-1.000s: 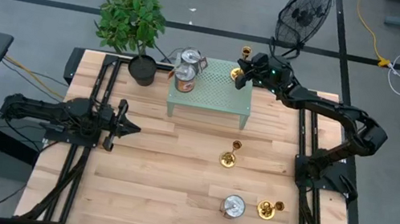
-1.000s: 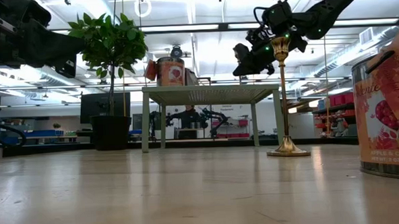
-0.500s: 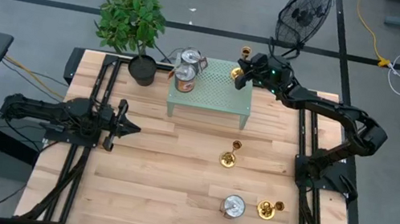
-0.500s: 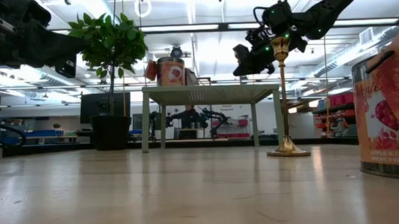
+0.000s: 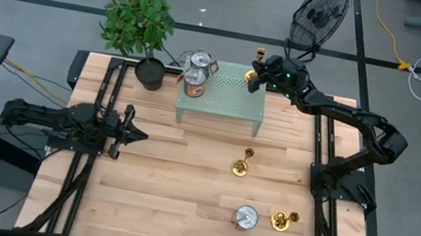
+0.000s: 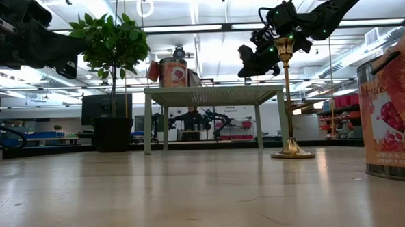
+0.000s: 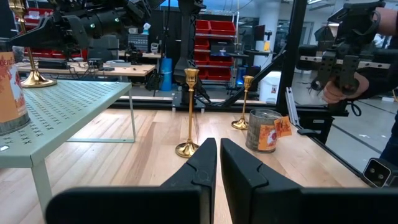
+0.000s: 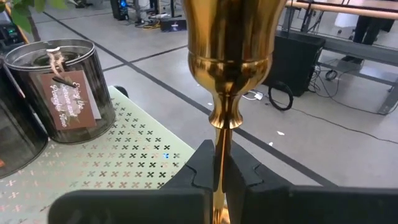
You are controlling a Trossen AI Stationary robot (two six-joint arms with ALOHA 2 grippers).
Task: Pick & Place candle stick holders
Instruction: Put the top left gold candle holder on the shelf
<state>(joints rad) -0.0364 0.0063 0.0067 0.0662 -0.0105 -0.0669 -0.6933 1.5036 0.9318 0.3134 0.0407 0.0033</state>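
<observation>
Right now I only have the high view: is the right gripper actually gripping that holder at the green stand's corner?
Observer: Yes. The right wrist view shows the right gripper shut on the holder at its stem, below the cup.
Operator: Is its base down?
Observer: In the left wrist view the base appears to sit on the stand.
Operator: And the left gripper?
Observer: The left gripper is shut and empty, pointing at the nearest loose holder.
</observation>
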